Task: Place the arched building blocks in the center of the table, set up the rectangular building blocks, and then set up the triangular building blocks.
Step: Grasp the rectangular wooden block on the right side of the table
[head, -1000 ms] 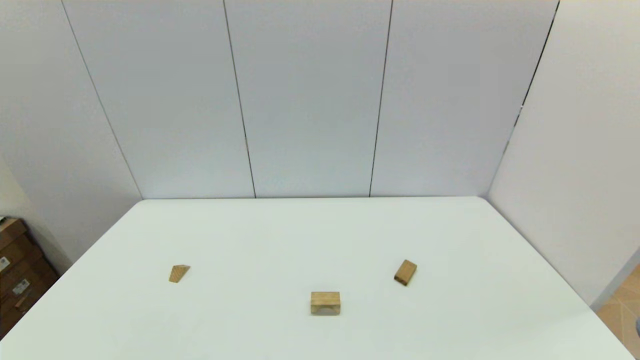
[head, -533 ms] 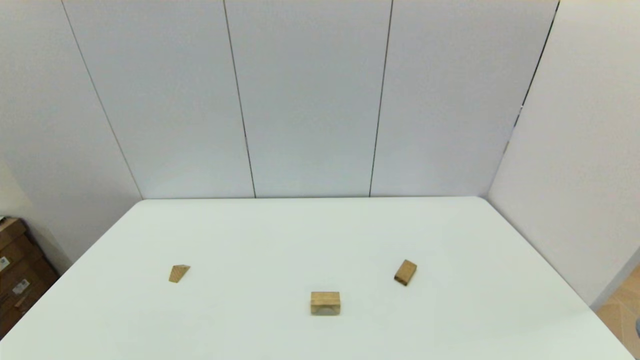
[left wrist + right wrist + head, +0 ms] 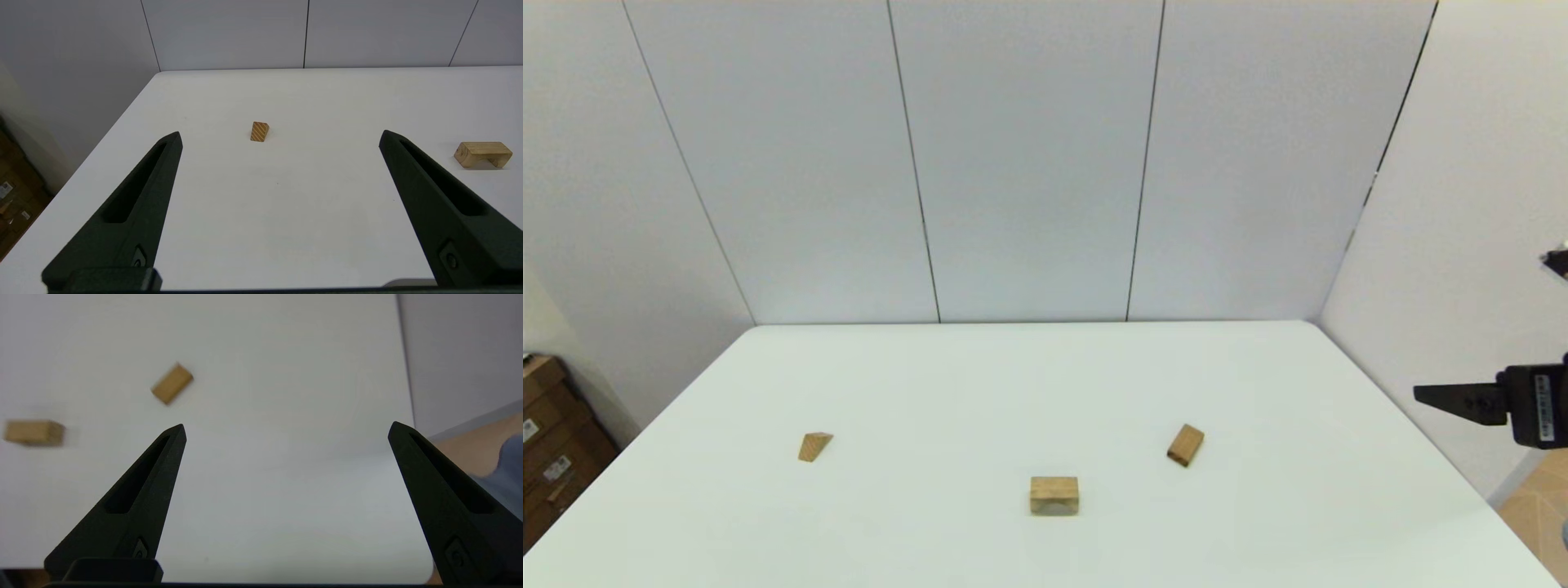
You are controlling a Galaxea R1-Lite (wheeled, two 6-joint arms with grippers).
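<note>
The white bench (image 3: 1258, 384) carries all three wooden blocks, none yet stacked, each well apart from the others in a shallow row across its near half.

The arched block (image 3: 1054, 495) is the largest and sits near the middle of that row, closest to the robot, its long axis running left to right and its cut-out facing down toward the bench. It lies between the two arms, so neither side has an obvious claim, though the right tool (image 3: 286, 428) is the one at work: it shows at the right edge of the head view, raised off the bench beyond its right side, fingers spread wide and holding nothing. From there the arch lies to the tool's left and below it.

The rectangular block (image 3: 1185, 445) lies flat, right of the arch and a little farther back, its long axis turned diagonally. It is nearer the right tool than the arch is; the right wrist view is smeared, so its exact tilt is probably best read from the head view.

The triangular block (image 3: 815, 447), smallest, sits on the left. The left tool (image 3: 280, 134) is parked well above the bench, wide apart and empty, pointing toward it.
</note>
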